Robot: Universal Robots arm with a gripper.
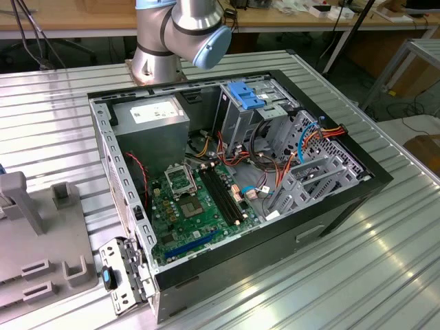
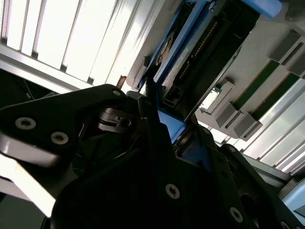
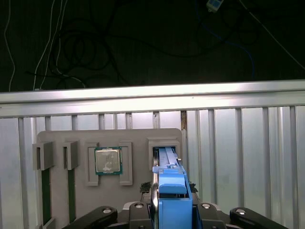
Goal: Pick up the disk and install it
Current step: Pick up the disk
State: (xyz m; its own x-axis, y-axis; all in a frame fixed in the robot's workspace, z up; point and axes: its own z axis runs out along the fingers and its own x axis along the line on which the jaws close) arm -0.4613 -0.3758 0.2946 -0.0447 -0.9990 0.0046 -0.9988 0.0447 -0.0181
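Disk (image 3: 171, 183) held in the gripper (image 2: 169, 121) at a grey holder (image 3: 138, 136).
A ribbed metal table (image 1: 385, 275) carries an open computer case (image 1: 275, 268) with the holder near it. The disk, dark grey metal between bright blue rails, stands on edge in a slot at the holder's edge. The gripper is closed against its sides.

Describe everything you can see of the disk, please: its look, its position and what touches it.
The disk is a flat rectangular drive: a dark, metal-looking body with a row of pins, framed by bright blue plastic rails. It stands on edge, and the hand is closed on its flat sides. Its far end is at a narrow slot of the grey holder; whether it rests inside cannot be told.
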